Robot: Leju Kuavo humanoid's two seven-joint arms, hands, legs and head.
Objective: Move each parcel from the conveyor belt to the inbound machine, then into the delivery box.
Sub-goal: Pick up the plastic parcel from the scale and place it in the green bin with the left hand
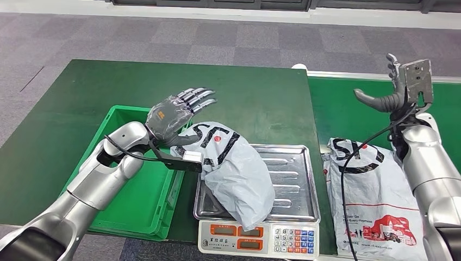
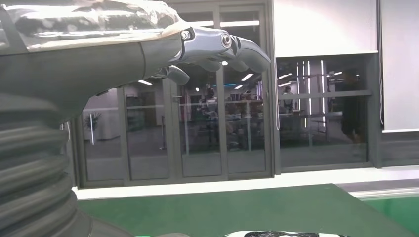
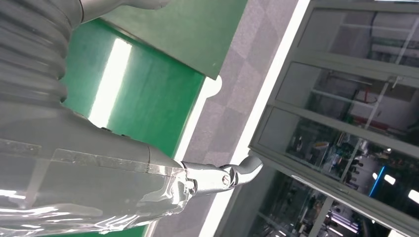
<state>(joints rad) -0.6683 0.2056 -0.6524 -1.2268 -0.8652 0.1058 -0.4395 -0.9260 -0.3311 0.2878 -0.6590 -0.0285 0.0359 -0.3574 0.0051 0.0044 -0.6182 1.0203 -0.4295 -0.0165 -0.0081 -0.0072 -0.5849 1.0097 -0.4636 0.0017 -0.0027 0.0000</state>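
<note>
On green table (image 1: pixel 250 98), white parcel (image 1: pixel 239 174) on scale tray (image 1: pixel 296 179).

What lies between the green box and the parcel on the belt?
In the head view, the scale carrying a parcel sits between the green box and the belt parcel.

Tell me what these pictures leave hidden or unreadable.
- Silver scale tray: head view, its left part is covered by the white plastic parcel with black lettering.
- Scale displays: too small to read.
- Second white parcel: cut off by the bottom edge, partly behind the right arm.
</note>
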